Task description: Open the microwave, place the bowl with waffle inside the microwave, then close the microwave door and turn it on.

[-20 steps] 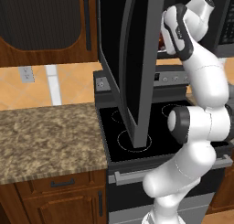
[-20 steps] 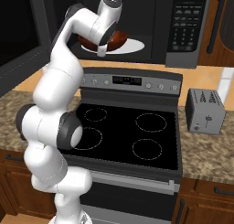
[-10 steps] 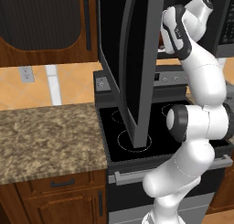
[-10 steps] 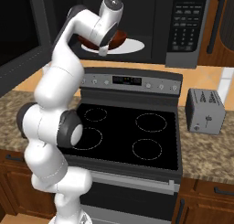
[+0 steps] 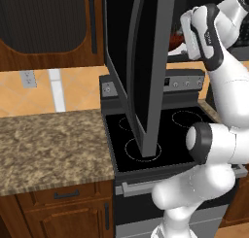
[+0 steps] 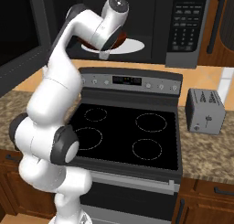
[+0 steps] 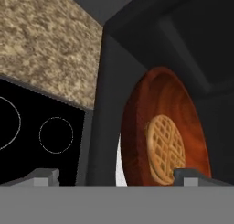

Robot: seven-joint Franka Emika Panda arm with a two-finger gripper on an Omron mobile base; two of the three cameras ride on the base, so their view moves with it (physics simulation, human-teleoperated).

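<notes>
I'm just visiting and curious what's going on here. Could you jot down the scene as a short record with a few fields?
Appliance: large black microwave above the black glass-top stove
Door: dark glass microwave door swung wide open
Food: small reddish-brown bowl with golden waffle sitting inside the microwave on the white round turntable plate
Hand: robot's hand open, at the microwave opening, holding nothing
Nearby: small grey toaster on the granite counter
Left to do: close door, turn on

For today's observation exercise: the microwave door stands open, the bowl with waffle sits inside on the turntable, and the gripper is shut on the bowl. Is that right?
Not quite. The gripper is open and holds nothing; the hand view shows its fingertips apart, clear of the bowl with waffle. The rest stands: the microwave door is open and the bowl sits on the turntable.
</notes>
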